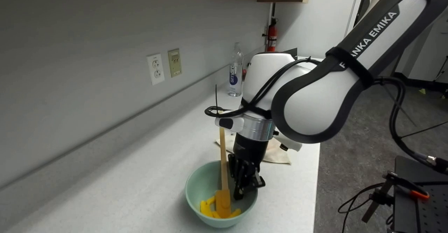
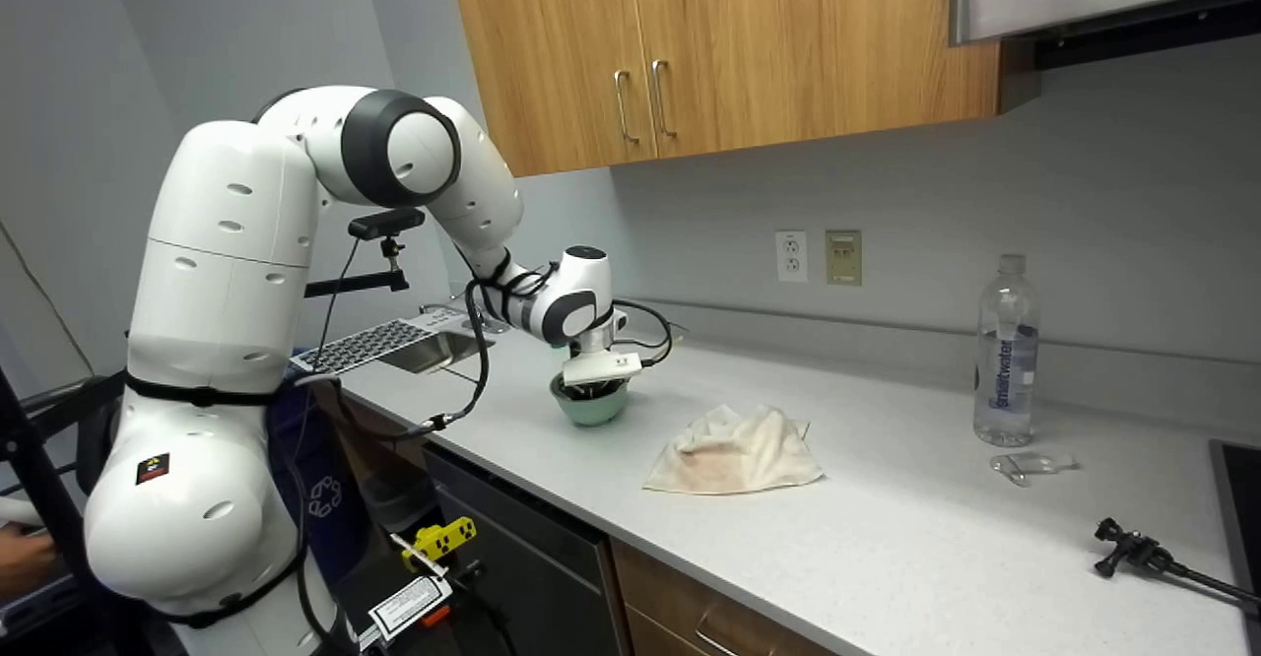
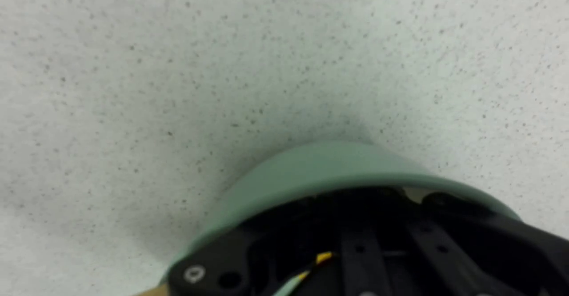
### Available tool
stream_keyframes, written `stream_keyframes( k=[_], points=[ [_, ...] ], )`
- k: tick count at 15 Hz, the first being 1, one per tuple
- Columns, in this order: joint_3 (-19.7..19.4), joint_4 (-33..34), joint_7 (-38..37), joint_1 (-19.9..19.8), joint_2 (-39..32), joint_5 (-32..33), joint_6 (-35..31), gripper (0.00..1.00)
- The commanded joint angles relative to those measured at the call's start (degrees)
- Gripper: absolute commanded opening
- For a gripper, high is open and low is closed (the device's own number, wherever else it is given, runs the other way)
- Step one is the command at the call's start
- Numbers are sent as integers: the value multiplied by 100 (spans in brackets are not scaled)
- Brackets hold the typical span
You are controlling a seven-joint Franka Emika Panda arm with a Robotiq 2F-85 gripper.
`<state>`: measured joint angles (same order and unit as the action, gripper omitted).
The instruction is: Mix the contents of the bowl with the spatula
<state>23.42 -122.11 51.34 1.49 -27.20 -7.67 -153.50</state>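
- One green bowl (image 1: 196, 182) stands on the counter (image 1: 140, 198), nearer the front edge than the back edge, with yellow pieces (image 1: 205, 209) at its bottom.
- The spatula (image 1: 224, 177) leans in it, head among the pieces, handle rising past the rim.
- The gripper (image 1: 247, 187) reaches into the bowl beside the spatula; its jaws are shut, and no grip on the handle shows.
- Likely trouble: if the handle is indeed unheld, a sideways push could topple the spatula; pressing on the bowl's side could drag it toward the front edge, and a brisk sweep could flick pieces out.
- The arm (image 2: 481, 201) arches over the front edge, its end pointing nearly straight down.
- Farther along, a cloth (image 2: 734, 454) lies near the front edge and a bottle (image 2: 1007, 370) stands toward the back edge.
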Motion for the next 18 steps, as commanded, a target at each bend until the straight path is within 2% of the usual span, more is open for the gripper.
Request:
stream_keyframes(
  k=[1, 13, 18],
  points=[
    [-249, -206, -133, 74, 383, 314, 298, 0],
    [-588, -431, -191, 105, 805, 547, 289, 0],
    [-352, -563, 54, -17, 1208, 144, 220, 0]
  ],
)
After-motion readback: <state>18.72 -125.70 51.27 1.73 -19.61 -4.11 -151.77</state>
